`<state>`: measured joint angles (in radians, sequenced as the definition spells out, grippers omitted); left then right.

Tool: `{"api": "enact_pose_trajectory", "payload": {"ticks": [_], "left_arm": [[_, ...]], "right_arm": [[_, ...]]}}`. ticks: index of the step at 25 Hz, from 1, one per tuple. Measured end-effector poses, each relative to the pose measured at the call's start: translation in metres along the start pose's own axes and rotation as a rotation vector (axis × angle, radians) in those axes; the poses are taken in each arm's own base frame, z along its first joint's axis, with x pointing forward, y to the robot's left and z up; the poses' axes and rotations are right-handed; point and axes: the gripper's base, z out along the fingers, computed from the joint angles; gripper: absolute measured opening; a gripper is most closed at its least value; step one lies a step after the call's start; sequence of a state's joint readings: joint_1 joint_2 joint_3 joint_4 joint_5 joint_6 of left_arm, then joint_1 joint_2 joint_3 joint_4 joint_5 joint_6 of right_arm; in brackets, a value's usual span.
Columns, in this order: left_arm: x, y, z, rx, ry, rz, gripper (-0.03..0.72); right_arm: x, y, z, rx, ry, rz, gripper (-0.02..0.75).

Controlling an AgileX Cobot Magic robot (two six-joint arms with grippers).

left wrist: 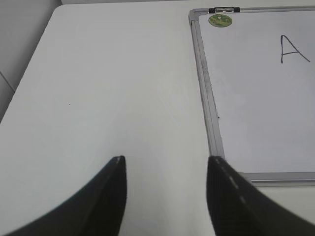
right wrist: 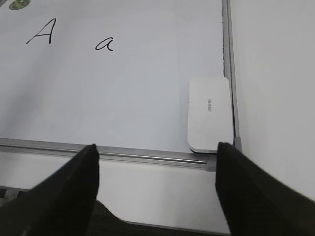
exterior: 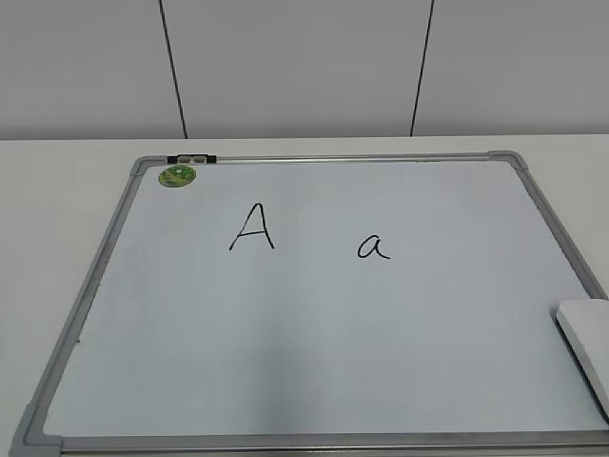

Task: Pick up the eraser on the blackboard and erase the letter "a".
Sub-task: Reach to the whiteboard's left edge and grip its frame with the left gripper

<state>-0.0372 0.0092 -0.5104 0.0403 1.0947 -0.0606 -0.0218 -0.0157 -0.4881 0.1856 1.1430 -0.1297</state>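
We take the blackboard (exterior: 314, 352) as our landmark: it lies flat on the white table (exterior: 57, 181), its silver-grey frame running all round a white writing surface. At its far left corner we see a round green magnet (exterior: 177, 175), and just beside that, on the far frame, a small black-and-white clip (exterior: 191, 158). Moving right across the board, a tall capital "A" (exterior: 252, 227) stands left of its middle, and the letter "a" (exterior: 374, 248) sits a little right of its middle, both in black marker and well apart from each other. Further right, at the blackboard's near right corner, the eraser (right wrist: 210, 114) lies flat, white side up with small grey print showing, its long edge against the right frame; in the exterior view only part of it shows at the picture's edge. In the left wrist view our left tool (left wrist: 167, 172) hangs over bare table left of the blackboard's near left corner, its fingers partly open and holding nothing. In the right wrist view our right tool (right wrist: 157, 162) sits off the blackboard's near edge, spread wide, nothing between its fingers, the eraser apart from it.
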Motion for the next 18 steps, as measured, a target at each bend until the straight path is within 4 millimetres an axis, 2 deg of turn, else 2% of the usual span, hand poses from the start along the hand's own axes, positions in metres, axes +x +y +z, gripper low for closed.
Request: {"api": "enact_pose_trajectory", "payload": {"ticks": [13, 18], "left_arm": [[-0.001, 0.001, 0.001, -0.010, 0.008, 0.005, 0.360], [-0.023, 0.000, 0.012, -0.017, 0.107, 0.012, 0.360]], "right_arm": [[0.000, 0.000, 0.000, 0.000, 0.000, 0.000, 0.547], [0.000, 0.000, 0.000, 0.000, 0.000, 0.000, 0.547]]}}
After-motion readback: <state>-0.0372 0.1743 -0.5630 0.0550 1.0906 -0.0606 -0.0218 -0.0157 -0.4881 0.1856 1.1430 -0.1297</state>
